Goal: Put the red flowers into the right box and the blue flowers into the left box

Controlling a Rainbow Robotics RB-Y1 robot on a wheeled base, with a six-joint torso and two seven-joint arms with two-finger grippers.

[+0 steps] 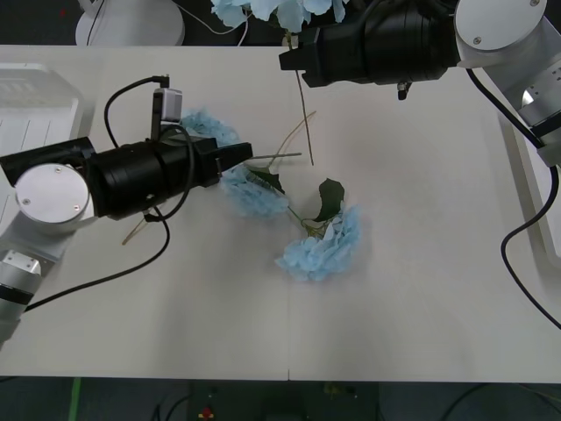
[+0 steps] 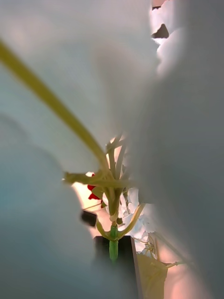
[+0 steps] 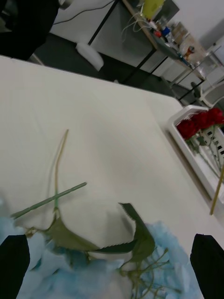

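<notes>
Some red flowers are seen already lying in the right box at the surface's right edge, but one is still on the surface, so that half of the task is judged not yet complete. The blue flowers are still outstanding: clusters with crossed stems are spread over the middle of the surface, and the left box at the far-left edge is seen to hold none in its visible part. The left claw is held open just over the leftmost clusters, its black fingers straddling petals and leaves. The right claw is raised at the far edge, closed on a blue flower's stem, the bloom hanging beyond the edge. Open surface is left on the near side and toward both boxes; the tangled stems are judged the main obstruction.
</notes>
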